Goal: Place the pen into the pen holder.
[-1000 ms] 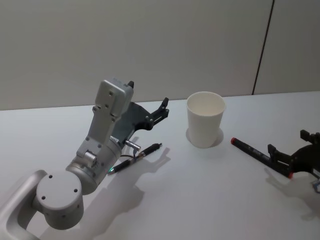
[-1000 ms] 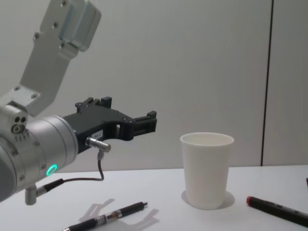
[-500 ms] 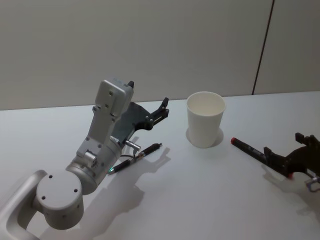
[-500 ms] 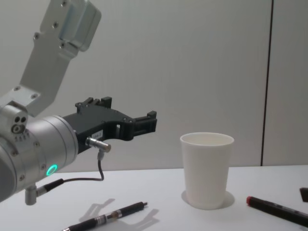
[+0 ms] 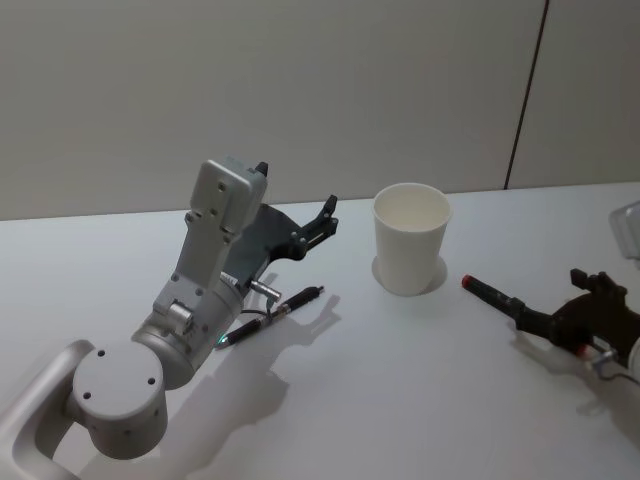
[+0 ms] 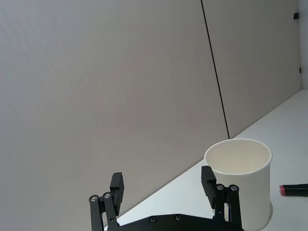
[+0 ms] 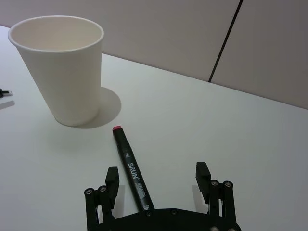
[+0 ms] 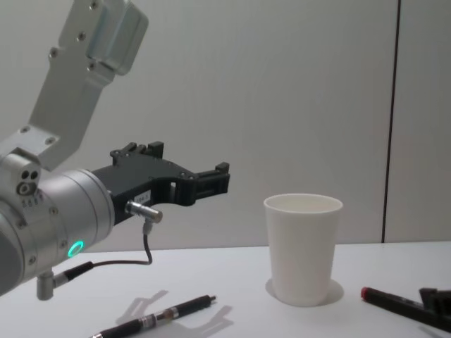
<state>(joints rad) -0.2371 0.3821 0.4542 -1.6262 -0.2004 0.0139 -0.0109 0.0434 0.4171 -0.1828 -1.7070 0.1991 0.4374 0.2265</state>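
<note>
The pen holder, a white paper cup (image 5: pixel 411 245), stands upright on the table, also in the chest view (image 8: pixel 303 253). To its right lies a black marker pen with a red end (image 5: pixel 492 294) (image 7: pixel 131 173) (image 8: pixel 394 303). My right gripper (image 5: pixel 550 302) is open and low over the marker's rear half. In the right wrist view the marker lies between its fingers (image 7: pixel 157 174), closer to one of them, with the cup (image 7: pixel 62 77) beyond. My left gripper (image 5: pixel 326 216) (image 8: pixel 211 179) (image 6: pixel 162 182) hangs open and empty above the table, left of the cup (image 6: pixel 240 187).
A thin black pen (image 5: pixel 280 310) (image 8: pixel 169 315) lies on the white table (image 5: pixel 400 400) beneath my left arm (image 5: pixel 215 250). A plain wall with a dark vertical seam (image 5: pixel 525 95) stands behind the table.
My right gripper has moved left along the table toward the cup and now straddles the marker farther in. The left arm, cup and both pens have stayed put.
</note>
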